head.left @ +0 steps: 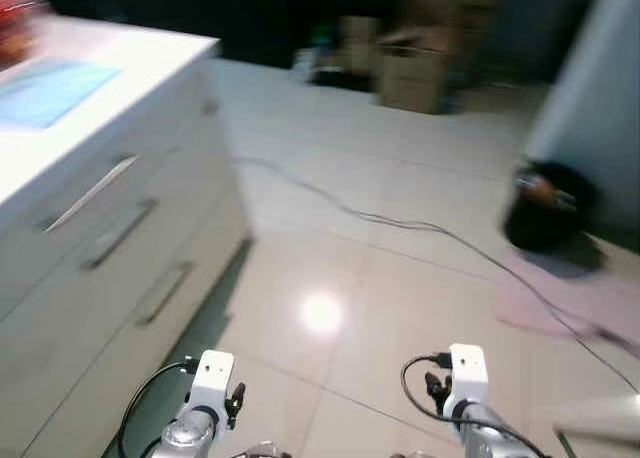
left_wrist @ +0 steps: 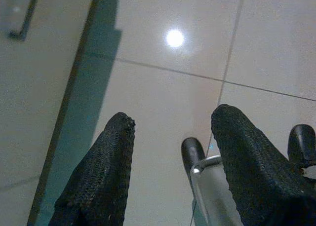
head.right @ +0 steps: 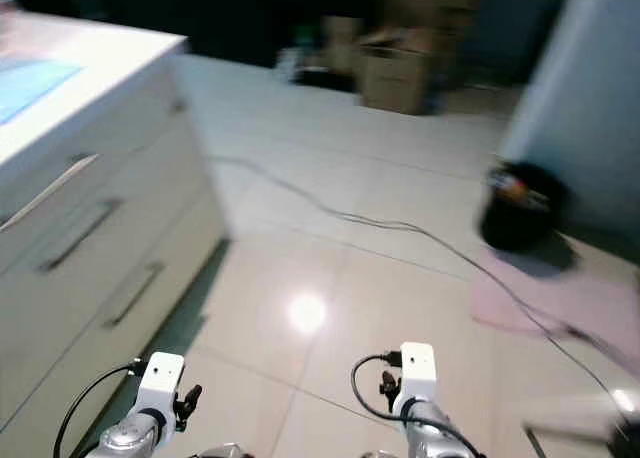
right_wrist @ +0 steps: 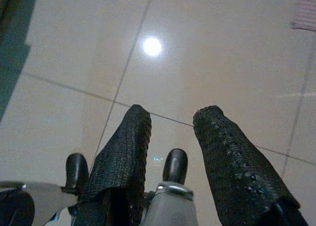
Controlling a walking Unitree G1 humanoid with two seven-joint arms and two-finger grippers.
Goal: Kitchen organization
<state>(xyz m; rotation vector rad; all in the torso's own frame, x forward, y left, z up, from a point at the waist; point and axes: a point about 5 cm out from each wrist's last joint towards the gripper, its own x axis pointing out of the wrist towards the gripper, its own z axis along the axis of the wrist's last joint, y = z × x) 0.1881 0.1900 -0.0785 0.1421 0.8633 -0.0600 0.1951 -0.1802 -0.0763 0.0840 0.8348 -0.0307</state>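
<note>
A white kitchen counter [head.left: 120, 53] with drawers and long handles [head.left: 120, 233] runs along my left. On its top lie a light blue mat [head.left: 50, 88] and something red [head.left: 12, 33], both blurred. Both arms hang low over the pale tiled floor. In the left wrist view my left gripper [left_wrist: 170, 137] is open, its black fingers [left_wrist: 106, 171] spread with nothing between them. In the right wrist view my right gripper [right_wrist: 170, 125] is also open and empty above the tiles.
A dark cable [head.left: 400, 223] snakes across the floor toward the right. A black round object [head.left: 545, 213] sits by a pink mat [head.left: 570, 298] at the right. Cardboard boxes [head.left: 415, 63] stand at the far back. A grey wall or door [head.left: 590, 88] rises on the right.
</note>
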